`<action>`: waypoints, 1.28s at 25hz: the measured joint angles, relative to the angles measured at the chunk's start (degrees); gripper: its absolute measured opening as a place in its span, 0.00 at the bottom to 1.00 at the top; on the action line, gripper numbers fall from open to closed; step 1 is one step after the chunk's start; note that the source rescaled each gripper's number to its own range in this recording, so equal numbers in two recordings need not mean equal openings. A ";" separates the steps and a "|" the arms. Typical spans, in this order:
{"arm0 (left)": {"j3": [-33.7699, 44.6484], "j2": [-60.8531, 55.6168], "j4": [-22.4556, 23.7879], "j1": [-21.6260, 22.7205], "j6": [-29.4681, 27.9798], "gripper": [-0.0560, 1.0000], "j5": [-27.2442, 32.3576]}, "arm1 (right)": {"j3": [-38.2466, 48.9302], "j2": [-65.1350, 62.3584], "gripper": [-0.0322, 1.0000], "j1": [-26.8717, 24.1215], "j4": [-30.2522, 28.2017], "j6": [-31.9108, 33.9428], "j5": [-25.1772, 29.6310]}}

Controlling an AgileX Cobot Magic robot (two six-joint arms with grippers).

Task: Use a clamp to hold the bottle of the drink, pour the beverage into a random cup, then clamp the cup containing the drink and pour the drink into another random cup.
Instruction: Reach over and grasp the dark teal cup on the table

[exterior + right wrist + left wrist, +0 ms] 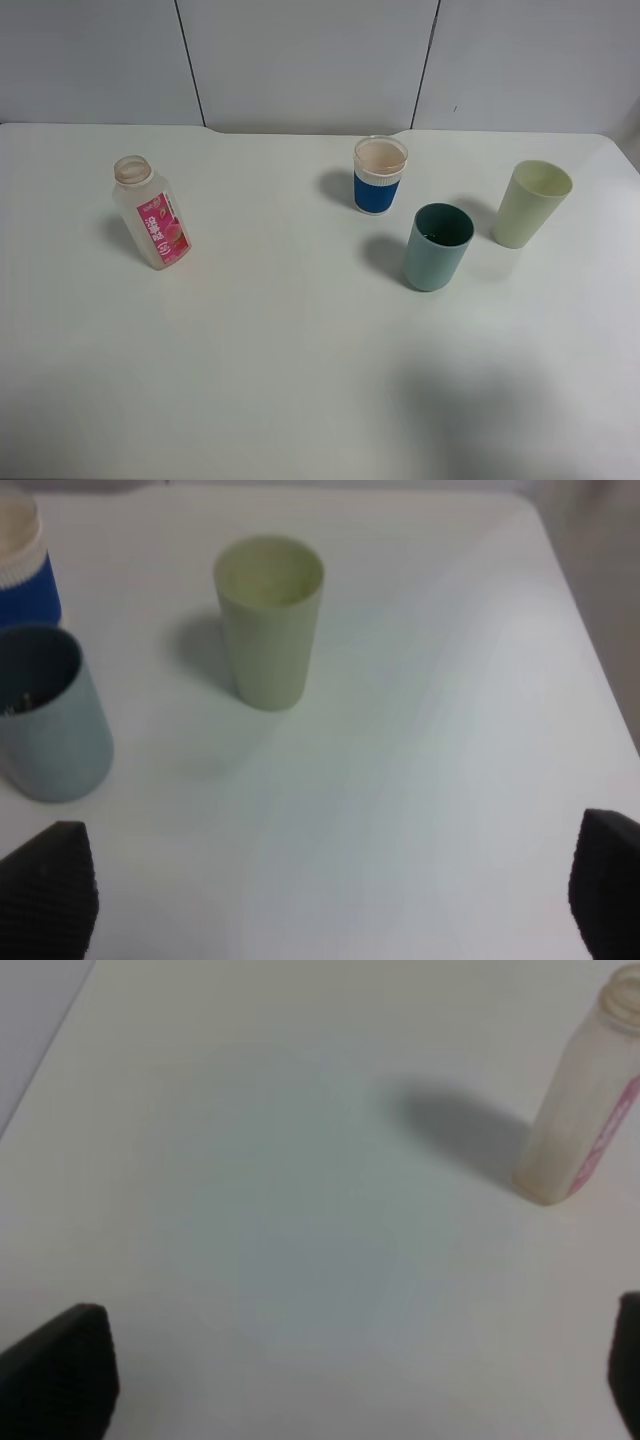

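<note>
Well ahead of left tool [340, 1380], wide, empty: bottle [575, 1110]; right tool [325, 890] wide, teal cup [45, 715] apart.

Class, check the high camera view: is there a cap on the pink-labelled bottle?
No, the bottle shows its wide round neck open at the top, with no cap on it.

Table [300, 360] was white, smooth and matt. Bottle [150, 212] looked like clear plastic, slightly cloudy. Teal tumbler [437, 248] was opaque plastic, smooth, with a satin sheen. Blue-banded cup [379, 175] had a clear plastic rim and a white ribbed collar. Pale yellow-green cup [531, 204] was smooth, matt plastic. Right gripper [320, 905] pads [45, 895] were black and finely textured.
</note>
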 joint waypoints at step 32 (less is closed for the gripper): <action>0.00 0.00 0.00 0.00 0.00 1.00 0.00 | -4.71 57.85 0.79 27.18 2.83 1.47 -40.18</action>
